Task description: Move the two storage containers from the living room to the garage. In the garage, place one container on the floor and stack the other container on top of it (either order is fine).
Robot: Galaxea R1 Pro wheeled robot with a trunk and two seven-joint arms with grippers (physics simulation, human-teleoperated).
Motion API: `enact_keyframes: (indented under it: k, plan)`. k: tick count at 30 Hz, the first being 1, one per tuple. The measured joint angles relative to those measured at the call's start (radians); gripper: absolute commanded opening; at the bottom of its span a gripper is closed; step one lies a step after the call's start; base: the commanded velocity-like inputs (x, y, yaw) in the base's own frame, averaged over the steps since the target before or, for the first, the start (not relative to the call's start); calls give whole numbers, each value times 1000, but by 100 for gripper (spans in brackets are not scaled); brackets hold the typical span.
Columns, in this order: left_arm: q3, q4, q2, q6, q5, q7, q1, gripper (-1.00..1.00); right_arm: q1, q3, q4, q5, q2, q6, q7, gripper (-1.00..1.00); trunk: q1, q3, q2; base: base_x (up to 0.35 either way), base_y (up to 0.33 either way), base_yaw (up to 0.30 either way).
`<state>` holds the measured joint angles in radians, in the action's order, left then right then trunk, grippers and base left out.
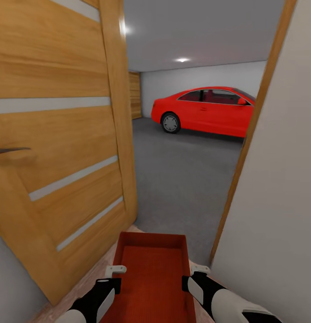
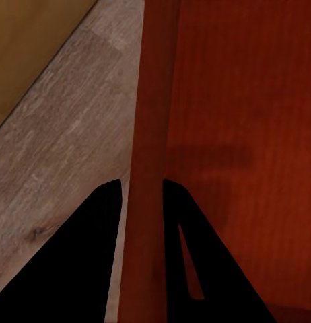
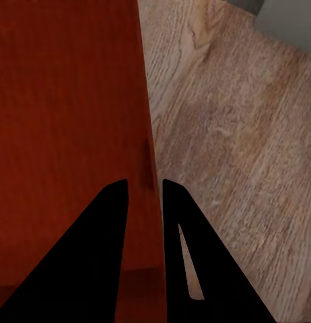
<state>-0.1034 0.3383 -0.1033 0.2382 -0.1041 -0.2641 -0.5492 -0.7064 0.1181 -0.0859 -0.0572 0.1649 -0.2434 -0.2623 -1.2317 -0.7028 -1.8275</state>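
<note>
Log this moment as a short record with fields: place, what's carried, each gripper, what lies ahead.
place: doorway, wood-plank floor underfoot
carried: red-orange storage container, held level between both arms
left gripper: shut on the container's left wall
right gripper: shut on the container's right wall
door: wooden door standing open on the left
ahead: garage with grey concrete floor and a red car by the far wall

One red-orange storage container (image 1: 151,273) sits nearest the camera, before the open wooden door (image 1: 61,148). Two grippers flank it, the left gripper (image 1: 114,274) and the right gripper (image 1: 194,273). Beyond the door: one red car (image 1: 204,110) and two ceiling lights (image 1: 182,59) (one half hidden).
</note>
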Motion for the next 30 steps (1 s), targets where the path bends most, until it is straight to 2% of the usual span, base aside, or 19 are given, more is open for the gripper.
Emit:
enact_keyframes:
  k: [8,13,22,30]
  plan:
    - [0,0,0,0,0,0,0,-100,0,0,0,1,0,0,0,-100,0,0,0,250,209,-40]
    - [0,0,0,-1,1,1,0,-100,0,2,-1,2,0,0,-2,-100,0,1,0,198,144,-236]
    - [0,0,0,-1,0,0,0,-100,0,-1,0,0,0,0,0,-100,0,7,0,33,21,-273]
    - [0,0,0,0,0,0,0,-100,0,0,0,0,0,0,0,-100,0,11,0,229,181,-196]
